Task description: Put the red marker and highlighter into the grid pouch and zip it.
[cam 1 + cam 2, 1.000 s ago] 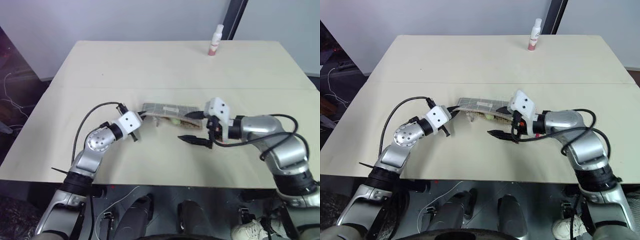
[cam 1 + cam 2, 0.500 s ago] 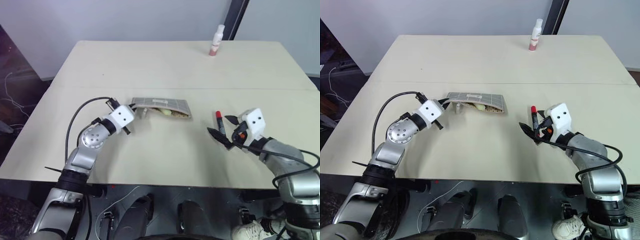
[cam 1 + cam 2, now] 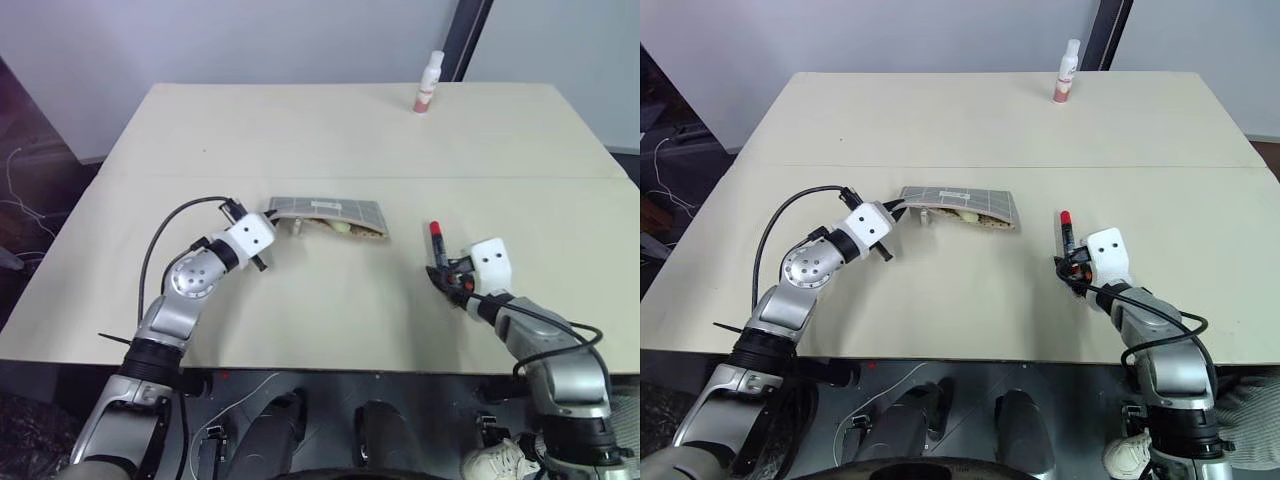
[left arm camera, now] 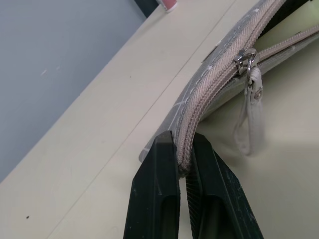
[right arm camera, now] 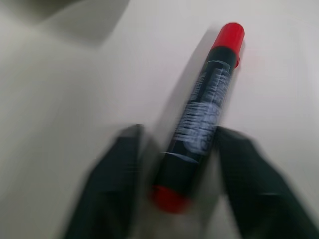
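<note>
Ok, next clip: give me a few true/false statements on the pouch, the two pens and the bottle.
1. The left gripper pinches the grid pouch at its zip edge. True.
2. The red marker is inside the pouch. False: it lies on the table, between the right gripper's fingers.
3. The highlighter shows in the pouch's open mouth. True.
4. The bottle lies beside the pouch. False: it stands upright at the far edge.

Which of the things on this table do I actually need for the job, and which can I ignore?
Needed:
- red marker, lying on the table
- highlighter, already inside the open pouch
- grid pouch, unzipped, corner pinched by the left end effector

Ignore:
- small white-and-reddish bottle at the far edge
</note>
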Robot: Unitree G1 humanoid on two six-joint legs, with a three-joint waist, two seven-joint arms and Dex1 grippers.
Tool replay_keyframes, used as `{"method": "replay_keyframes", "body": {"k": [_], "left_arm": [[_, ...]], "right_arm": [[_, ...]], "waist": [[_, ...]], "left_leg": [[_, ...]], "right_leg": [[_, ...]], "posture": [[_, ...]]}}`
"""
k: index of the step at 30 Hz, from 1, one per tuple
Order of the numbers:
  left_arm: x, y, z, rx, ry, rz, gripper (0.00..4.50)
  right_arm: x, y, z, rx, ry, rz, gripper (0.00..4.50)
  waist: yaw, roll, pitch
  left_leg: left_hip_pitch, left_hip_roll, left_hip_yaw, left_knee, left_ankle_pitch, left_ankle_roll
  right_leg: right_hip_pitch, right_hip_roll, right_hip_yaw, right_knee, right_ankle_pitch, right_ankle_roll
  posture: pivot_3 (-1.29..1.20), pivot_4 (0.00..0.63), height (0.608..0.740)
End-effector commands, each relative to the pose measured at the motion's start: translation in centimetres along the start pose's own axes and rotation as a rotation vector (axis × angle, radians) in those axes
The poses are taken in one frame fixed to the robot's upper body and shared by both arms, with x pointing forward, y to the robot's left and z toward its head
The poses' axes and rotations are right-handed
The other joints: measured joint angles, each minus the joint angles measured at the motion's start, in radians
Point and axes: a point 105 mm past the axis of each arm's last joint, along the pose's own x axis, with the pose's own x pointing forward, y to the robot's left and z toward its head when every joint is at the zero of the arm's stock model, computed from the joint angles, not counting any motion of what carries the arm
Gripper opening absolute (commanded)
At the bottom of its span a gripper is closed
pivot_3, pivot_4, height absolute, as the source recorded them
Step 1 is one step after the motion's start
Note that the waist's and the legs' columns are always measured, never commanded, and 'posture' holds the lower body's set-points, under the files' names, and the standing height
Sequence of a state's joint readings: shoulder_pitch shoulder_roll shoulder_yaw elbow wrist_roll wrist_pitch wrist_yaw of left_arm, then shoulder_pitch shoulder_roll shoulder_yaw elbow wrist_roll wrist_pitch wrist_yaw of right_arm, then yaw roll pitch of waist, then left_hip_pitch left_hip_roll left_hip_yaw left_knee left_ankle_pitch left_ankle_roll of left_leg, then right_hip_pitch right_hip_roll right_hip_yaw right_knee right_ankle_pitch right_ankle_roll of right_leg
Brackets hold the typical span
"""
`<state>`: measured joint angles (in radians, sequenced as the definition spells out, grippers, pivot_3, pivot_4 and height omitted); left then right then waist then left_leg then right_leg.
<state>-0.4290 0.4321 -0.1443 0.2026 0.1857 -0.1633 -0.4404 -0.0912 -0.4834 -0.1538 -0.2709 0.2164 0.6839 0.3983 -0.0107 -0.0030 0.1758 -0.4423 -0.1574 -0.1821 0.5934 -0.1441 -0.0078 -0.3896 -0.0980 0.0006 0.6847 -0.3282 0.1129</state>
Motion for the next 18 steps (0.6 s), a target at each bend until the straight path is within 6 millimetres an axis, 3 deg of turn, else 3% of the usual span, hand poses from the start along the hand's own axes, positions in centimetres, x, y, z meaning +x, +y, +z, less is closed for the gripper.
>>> {"method": "replay_keyframes", "body": {"k": [1,4,8,11,14,18], "left_arm": [[-0.1,0.6,0.8,0.022,-0.031,0.023,0.00],[-0.1,0.6,0.8,0.021,-0.029,0.025,0.00],[0.0,0.5,0.9,0.022,-0.031,0.024,0.00],[0.2,0.5,0.9,0.025,-0.034,0.020,0.00],[0.4,0.5,1.1,0.026,-0.037,0.020,0.00],[0.5,0.4,1.3,0.026,-0.043,0.019,0.00]], "right_arm": [[-0.3,-2.0,1.1,-0.028,-0.031,-0.033,0.43],[-0.5,-2.0,3.8,-0.050,-0.136,0.042,0.44],[-2.9,1.6,9.1,-0.156,-0.332,0.404,0.44],[-4.4,4.3,9.8,-0.234,-0.333,0.602,0.44],[-4.7,6.8,9.2,-0.310,-0.278,0.710,0.44],[-3.1,6.9,8.5,-0.355,-0.240,0.656,0.44]], "waist": [[0.003,0.000,0.000],[0.003,0.000,0.000],[-0.005,0.000,0.000],[-0.002,0.000,0.000],[0.000,-0.001,0.000],[0.001,-0.001,0.000]], "left_leg": [[0.000,0.000,0.000,0.000,0.000,0.000],[0.000,0.000,0.000,0.001,0.000,0.000],[-0.001,0.000,0.001,0.000,0.000,0.000],[-0.001,0.001,0.001,-0.001,0.000,0.000],[-0.002,0.001,0.000,-0.001,0.000,0.001],[-0.002,0.000,0.001,0.001,0.000,0.001]], "right_leg": [[0.000,0.000,0.000,0.000,0.000,0.000],[0.000,0.000,0.000,0.000,0.000,0.000],[0.001,0.000,0.000,0.000,0.000,0.000],[0.001,0.000,-0.001,0.000,0.000,0.001],[0.001,0.000,-0.001,0.000,0.000,0.001],[0.001,-0.001,-0.001,-0.001,0.000,0.000]], "posture": [[0.00,0.150,0.740],[0.00,0.150,0.740],[0.00,0.150,0.740],[0.00,0.150,0.740],[0.00,0.150,0.740],[0.00,0.150,0.740]]}}
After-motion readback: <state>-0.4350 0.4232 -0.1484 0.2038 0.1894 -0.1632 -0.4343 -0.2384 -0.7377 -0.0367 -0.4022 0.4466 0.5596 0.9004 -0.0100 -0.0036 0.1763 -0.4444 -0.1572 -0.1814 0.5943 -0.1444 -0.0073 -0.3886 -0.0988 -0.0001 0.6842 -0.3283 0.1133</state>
